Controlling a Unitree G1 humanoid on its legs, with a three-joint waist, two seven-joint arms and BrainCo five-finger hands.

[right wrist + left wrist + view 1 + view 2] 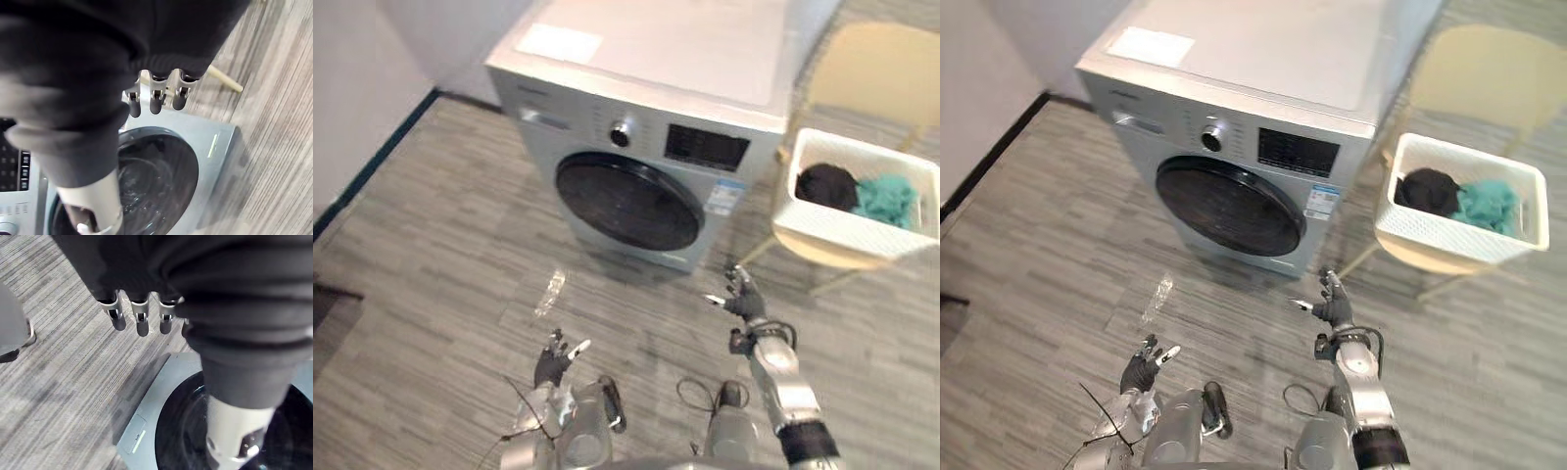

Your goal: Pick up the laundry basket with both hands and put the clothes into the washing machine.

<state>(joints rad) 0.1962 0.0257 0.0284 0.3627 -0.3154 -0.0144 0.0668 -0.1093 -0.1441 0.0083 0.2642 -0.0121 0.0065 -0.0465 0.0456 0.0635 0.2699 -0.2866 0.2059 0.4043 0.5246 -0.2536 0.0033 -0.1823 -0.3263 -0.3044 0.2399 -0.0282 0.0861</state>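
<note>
Left hand (pixel 553 360) and right hand (pixel 741 297) hover empty, fingers loosely spread. The laundry basket (pixel 842 233) sits right of the washing machine (pixel 636 201).

Grey wood-grain plank floor (pixel 440 225) spreads throughout, a pale wall (pixel 352 69) with dark skirting strip (pixel 382 157) at ten o'clock, a beige chair (pixel 881 69) at two o'clock.

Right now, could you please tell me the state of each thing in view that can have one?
Washing machine door: shut.
Laundry basket: upright on the chair, loaded, held by neither hand.
Black garment: bunched in the basket.
Teal garment: bunched in the basket, beside the black one.
Left robot hand: open, empty.
Right robot hand: open, empty.
</note>
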